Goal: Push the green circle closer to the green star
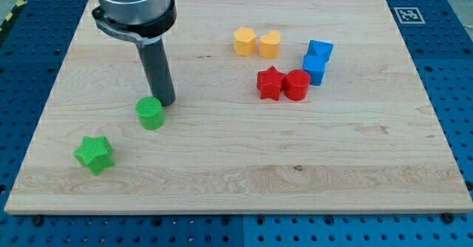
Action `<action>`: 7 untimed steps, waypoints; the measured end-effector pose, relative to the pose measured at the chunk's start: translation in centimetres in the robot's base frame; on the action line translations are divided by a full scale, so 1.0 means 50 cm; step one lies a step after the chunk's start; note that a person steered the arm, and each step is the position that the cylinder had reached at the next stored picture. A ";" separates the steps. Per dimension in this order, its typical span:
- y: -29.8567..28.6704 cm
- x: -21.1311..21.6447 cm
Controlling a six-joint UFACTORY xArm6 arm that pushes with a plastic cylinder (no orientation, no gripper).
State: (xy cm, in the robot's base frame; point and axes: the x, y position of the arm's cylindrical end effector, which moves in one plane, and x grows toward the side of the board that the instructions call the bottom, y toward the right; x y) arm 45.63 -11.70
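Note:
The green circle (150,113) sits on the wooden board at the view's left of centre. The green star (94,154) lies below and to the left of it, near the board's lower left, a short gap apart. My tip (165,103) rests just up and to the right of the green circle, touching or almost touching its upper right edge. The dark rod rises from there to the arm's grey collar at the view's top left.
A yellow hexagon (244,41) and a yellow heart (270,44) sit at the upper middle. A red star (270,83) and a red circle (296,84) touch below them. Two blue blocks (317,60) stand right of these.

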 end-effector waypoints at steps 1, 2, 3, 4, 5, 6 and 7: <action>0.084 0.020; 0.064 0.053; 0.028 0.058; 0.028 0.058; 0.014 0.050; -0.023 0.049; -0.081 0.051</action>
State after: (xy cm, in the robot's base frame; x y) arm 48.19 -15.77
